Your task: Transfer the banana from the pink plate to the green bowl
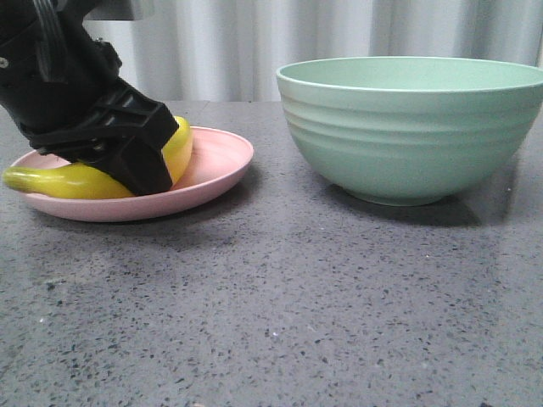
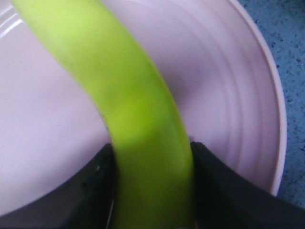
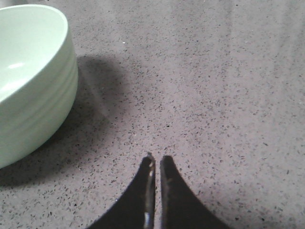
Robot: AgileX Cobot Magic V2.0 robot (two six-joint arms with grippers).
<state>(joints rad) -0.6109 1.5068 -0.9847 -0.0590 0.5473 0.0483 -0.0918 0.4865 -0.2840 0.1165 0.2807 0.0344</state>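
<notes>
The yellow banana (image 1: 72, 180) lies on the pink plate (image 1: 216, 161) at the left of the table. My left gripper (image 1: 140, 165) is down on the plate with its black fingers either side of the banana's middle. In the left wrist view the banana (image 2: 128, 105) fills the gap between the jaws, which press its sides, over the plate (image 2: 228, 95). The green bowl (image 1: 411, 127) stands at the right, empty as far as I can see. My right gripper (image 3: 157, 160) is shut and empty over bare table beside the bowl (image 3: 28, 76).
The grey speckled tabletop (image 1: 280, 305) stretches across the front. A pale curtain (image 1: 254, 42) hangs behind the table. The bowl's rim stands much higher than the plate's rim.
</notes>
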